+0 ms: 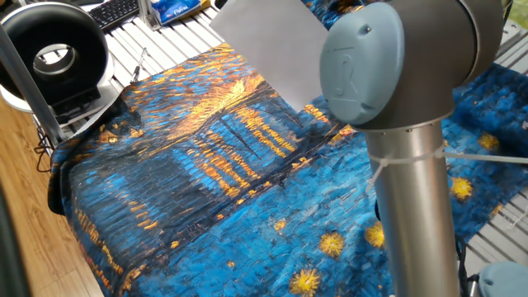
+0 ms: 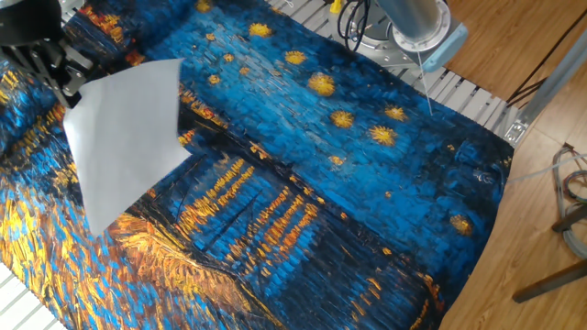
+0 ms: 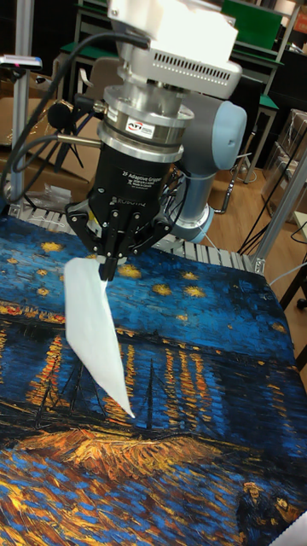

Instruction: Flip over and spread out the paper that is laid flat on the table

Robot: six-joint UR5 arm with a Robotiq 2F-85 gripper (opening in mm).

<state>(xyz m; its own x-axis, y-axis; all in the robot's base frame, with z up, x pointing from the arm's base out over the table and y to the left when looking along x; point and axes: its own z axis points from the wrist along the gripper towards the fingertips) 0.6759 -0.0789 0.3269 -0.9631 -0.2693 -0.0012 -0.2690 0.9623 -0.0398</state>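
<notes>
— Claw (image 3: pixel 107 266) clenched on what?
— We saw it pinching the paper (image 3: pixel 95 328) by one upper corner, the sheet hanging tilted above our blue-and-gold worktop (image 3: pixel 196 375).

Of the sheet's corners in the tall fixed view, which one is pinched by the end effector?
The top corner of the paper, the one clamped between the closed fingers of the end effector. The opposite, pointed corner hangs free, low over the table.

Grey-blue jointed arm (image 1: pixel 396 66) with bare silver tube, black cables, white ribbed housing, and black tool (image 3: pixel 108 258) bearing white lettering under a silver ring.
</notes>
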